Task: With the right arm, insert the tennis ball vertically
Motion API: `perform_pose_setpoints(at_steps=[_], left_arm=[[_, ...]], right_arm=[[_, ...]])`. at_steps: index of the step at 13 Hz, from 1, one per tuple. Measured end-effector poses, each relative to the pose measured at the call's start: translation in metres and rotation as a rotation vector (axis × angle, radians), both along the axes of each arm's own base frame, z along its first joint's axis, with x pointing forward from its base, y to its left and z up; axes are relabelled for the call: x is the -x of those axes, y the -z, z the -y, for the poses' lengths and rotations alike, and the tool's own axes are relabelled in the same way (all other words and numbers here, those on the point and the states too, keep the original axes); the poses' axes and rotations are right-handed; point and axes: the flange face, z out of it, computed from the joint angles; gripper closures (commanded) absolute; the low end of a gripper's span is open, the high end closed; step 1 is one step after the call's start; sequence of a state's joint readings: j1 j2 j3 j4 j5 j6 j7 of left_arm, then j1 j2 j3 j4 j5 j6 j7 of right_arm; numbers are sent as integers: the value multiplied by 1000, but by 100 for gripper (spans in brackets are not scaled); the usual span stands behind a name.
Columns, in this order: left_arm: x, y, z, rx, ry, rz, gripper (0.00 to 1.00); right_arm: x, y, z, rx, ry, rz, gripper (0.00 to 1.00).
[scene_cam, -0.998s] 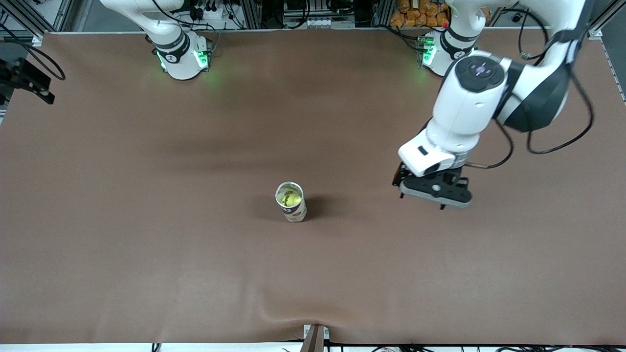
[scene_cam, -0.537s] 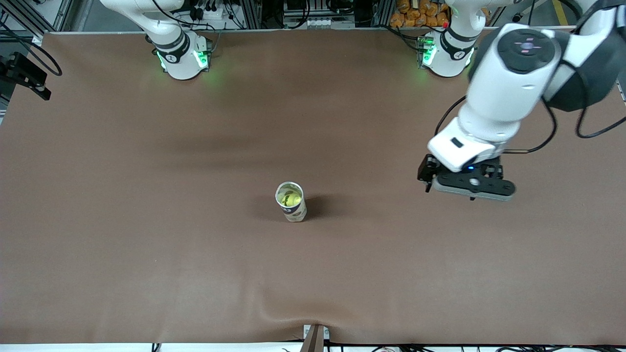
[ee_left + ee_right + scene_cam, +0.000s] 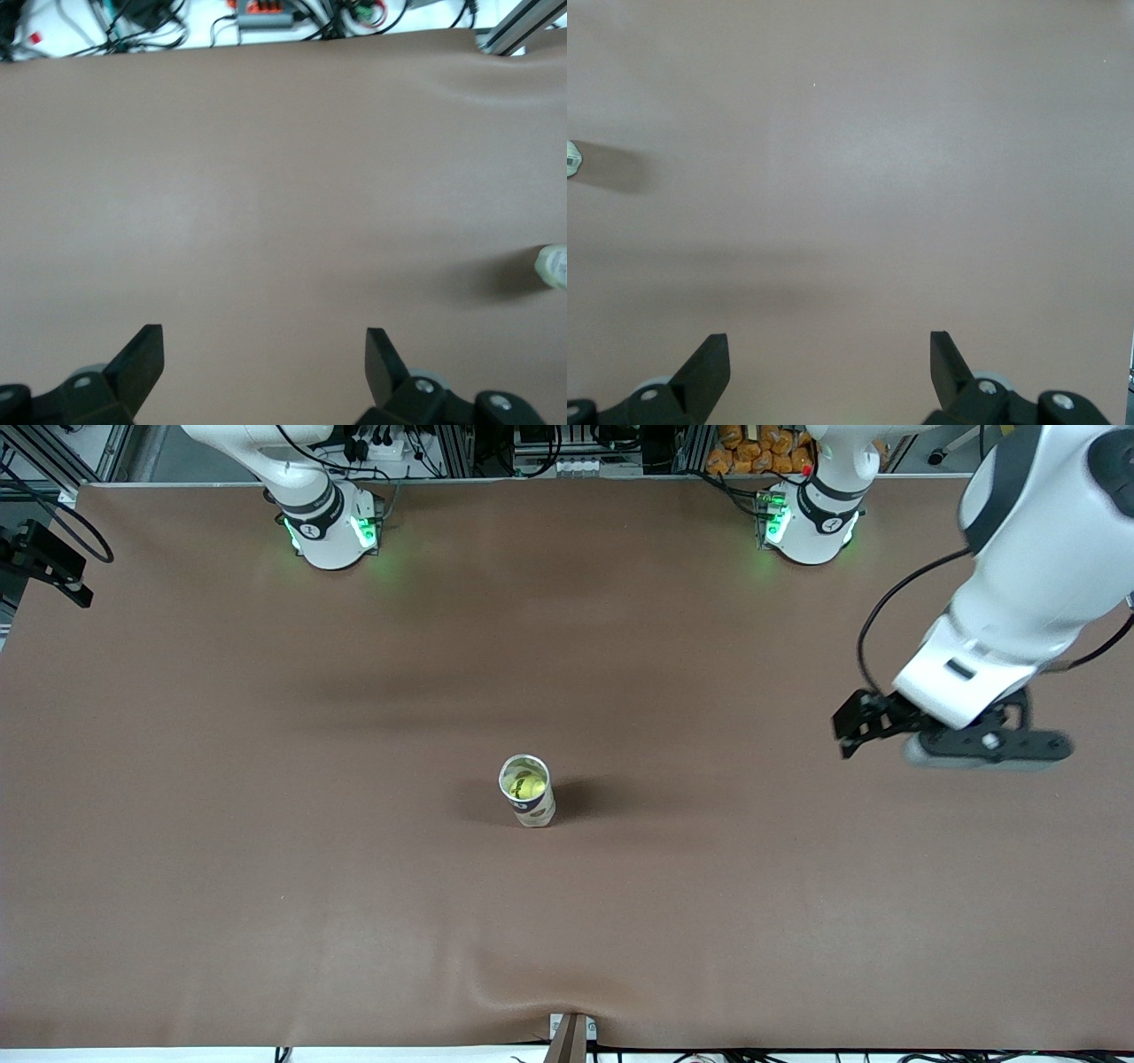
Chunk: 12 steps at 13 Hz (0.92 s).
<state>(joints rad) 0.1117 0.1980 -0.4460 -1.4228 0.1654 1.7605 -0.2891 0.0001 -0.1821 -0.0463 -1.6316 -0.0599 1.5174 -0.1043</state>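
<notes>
A yellow tennis ball (image 3: 529,786) sits inside an upright open can (image 3: 535,809) near the middle of the brown table (image 3: 266,868). My left gripper (image 3: 979,748) hangs open and empty over the table toward the left arm's end, well away from the can. In the left wrist view its fingers (image 3: 142,359) are spread over bare table, and the can (image 3: 554,266) shows at the edge. My right gripper (image 3: 828,354) is open and empty over bare table. The can (image 3: 571,159) shows at the edge of the right wrist view.
The two arm bases (image 3: 330,527) (image 3: 811,518) stand at the table's edge farthest from the front camera. My right gripper (image 3: 44,562) juts over the table's edge at the right arm's end. A small bracket (image 3: 571,1036) sits at the edge nearest the camera.
My left arm has swung away from the can toward the left arm's end of the table, with its gripper open. The can and ball have not moved.
</notes>
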Motion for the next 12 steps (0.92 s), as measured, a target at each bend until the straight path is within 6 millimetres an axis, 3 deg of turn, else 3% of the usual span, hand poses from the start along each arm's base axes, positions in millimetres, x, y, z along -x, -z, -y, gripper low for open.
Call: perform_pose_setpoints(at_steps=[5,10,12], left_arm=[[29,-37,-54,-49,-108,-62,0],[41,-46,-114,5,-159,-119,0],[48,-48,-121,17,-166,-139,0]], right_arm=[[-2,-1,1,0,0,11,0],[-1,0,3,-1,4,10,0],[-1,0,3,-1,4,10,0]])
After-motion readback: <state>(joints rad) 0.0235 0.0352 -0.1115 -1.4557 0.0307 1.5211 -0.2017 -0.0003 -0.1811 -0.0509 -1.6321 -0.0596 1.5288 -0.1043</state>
